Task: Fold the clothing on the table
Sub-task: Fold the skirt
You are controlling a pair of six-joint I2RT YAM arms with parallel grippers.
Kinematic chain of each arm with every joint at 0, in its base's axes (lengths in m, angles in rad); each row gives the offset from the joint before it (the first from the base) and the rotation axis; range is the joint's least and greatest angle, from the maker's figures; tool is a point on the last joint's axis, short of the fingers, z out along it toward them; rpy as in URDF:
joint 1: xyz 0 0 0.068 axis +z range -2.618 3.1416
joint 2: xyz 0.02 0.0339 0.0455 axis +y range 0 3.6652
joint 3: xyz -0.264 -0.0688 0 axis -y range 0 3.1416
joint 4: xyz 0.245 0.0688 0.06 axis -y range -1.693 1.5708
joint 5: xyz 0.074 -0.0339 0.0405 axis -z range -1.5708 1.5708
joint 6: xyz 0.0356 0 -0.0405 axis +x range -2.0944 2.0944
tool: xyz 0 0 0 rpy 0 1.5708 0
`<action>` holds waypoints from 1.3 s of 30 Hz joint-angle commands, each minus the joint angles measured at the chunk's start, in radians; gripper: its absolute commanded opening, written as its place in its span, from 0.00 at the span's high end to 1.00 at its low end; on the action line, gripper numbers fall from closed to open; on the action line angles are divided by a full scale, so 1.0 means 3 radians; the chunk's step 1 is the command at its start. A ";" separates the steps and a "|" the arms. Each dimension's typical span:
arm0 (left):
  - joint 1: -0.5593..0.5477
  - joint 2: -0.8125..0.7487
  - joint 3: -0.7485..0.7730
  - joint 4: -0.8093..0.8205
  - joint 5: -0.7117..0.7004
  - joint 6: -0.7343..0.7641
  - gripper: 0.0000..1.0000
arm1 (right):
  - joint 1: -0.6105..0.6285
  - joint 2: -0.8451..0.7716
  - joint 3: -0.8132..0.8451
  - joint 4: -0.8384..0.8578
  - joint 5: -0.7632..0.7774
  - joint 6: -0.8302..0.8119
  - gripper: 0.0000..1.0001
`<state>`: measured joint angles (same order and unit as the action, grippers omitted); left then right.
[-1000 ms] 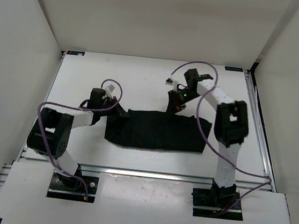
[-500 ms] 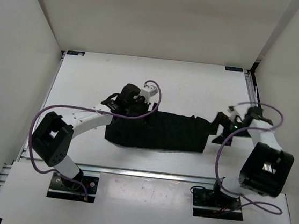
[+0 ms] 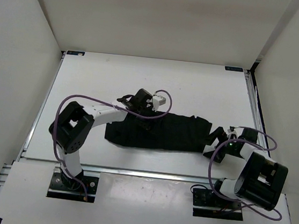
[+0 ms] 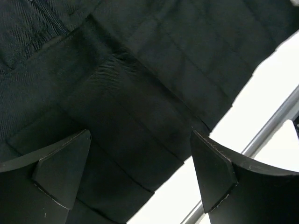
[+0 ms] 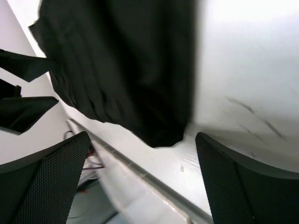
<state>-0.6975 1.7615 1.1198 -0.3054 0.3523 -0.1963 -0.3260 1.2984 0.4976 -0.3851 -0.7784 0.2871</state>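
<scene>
On counter (image 3: 196, 85), toward near edge, black pleated garment (image 3: 161, 130) lying as flat band. Left fingers (image 4: 60, 172) wide apart, empty, over its middle; right fingers (image 5: 46, 182) wide apart, empty, beside its right end. Risk: next pinch catching only top layer, pulling band askew.

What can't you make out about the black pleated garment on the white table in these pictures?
Top view: the black pleated fabric garment has part of its middle hidden under the left hand.
Left wrist view: frame edges cut the garment off.
Right wrist view: blur smears its pleats.
</scene>
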 commanded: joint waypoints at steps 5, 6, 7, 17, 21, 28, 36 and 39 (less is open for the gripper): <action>-0.0078 0.0483 0.0470 -0.0260 0.0094 0.0087 0.09 | -0.0080 -0.0068 -0.0288 0.0515 0.0053 0.0428 0.01; -0.0093 0.0515 0.0536 -0.0286 0.0089 0.0082 0.09 | -0.0019 -0.0084 -0.0349 0.0593 0.0094 0.0485 0.00; -0.0053 0.0586 0.0557 -0.0291 0.0099 0.0056 0.08 | -0.0008 -0.0129 -0.0441 0.0705 0.0211 0.0561 0.00; 0.0116 0.0755 0.0511 -0.0271 0.0196 0.0010 0.11 | 0.0396 -0.0293 -0.0891 0.1237 0.0774 0.1144 0.01; 0.0121 0.0771 0.0455 -0.0255 0.0247 -0.0031 0.13 | 0.0504 -0.0232 -0.1014 0.1447 0.0927 0.1334 0.06; 0.0111 0.0766 0.0343 -0.0209 0.0324 -0.0016 0.15 | 0.0585 0.0181 -0.0887 0.1851 0.1112 0.1707 0.16; 0.0075 0.0791 0.0240 -0.0163 0.0380 -0.0031 0.16 | 0.0718 0.0718 -0.0442 0.2336 0.1280 0.1804 0.35; 0.0065 0.0806 0.0250 -0.0148 0.0360 -0.0046 0.16 | 0.0815 0.0775 -0.0401 0.2398 0.1337 0.1779 0.59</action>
<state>-0.6628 1.9617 1.2434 -0.2829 0.4828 -0.2115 -0.1059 1.4899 0.3847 0.3500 -0.5682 0.8635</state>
